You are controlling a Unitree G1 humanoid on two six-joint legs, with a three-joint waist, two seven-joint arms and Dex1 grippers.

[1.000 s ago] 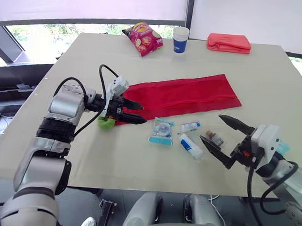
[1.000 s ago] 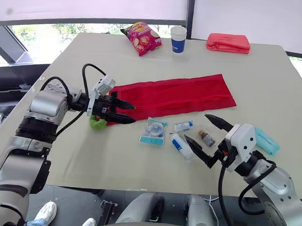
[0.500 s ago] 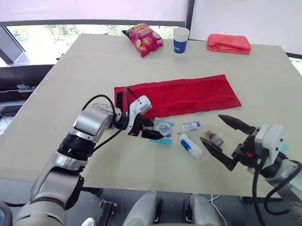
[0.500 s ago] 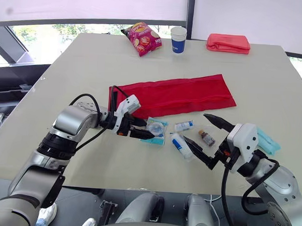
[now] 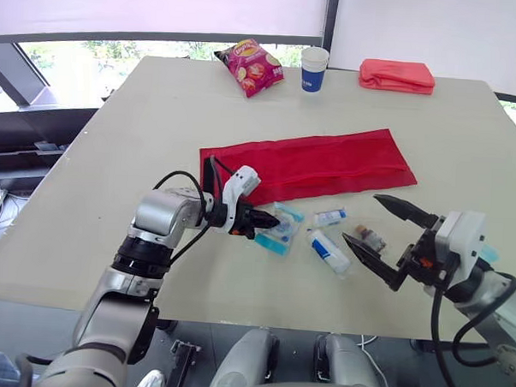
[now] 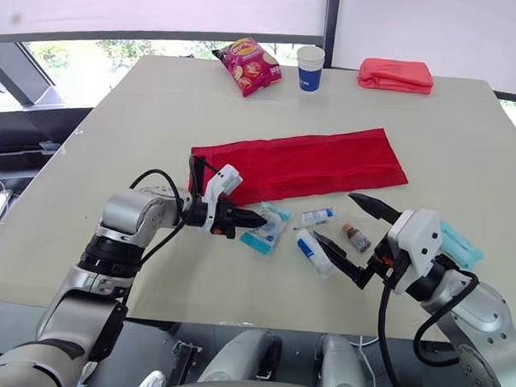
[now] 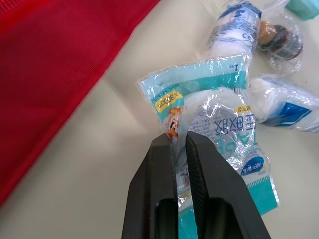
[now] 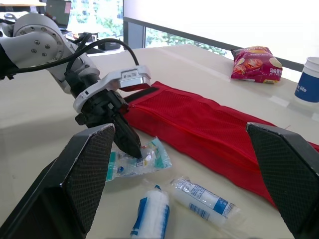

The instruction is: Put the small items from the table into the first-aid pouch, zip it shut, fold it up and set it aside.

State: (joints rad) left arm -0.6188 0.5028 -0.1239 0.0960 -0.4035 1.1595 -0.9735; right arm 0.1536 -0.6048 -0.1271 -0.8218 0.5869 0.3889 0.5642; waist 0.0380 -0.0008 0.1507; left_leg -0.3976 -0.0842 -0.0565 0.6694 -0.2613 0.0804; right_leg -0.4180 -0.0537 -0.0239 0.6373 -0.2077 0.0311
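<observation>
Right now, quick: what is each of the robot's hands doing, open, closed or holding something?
The left hand is closed on the plastic packet.
The right hand is open, holding nothing.

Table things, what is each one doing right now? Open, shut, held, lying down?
left tool, shut on the teal packet
teal packet, pinched at one edge, crumpled
right tool, open, holding nothing
red pouch, spread flat, unfolded
small roll, lying down, wrapped
bigger roll, lying down, wrapped
brown bottle, in clear wrap, on the table
paper cup, upright
chip bag, lying down
</observation>
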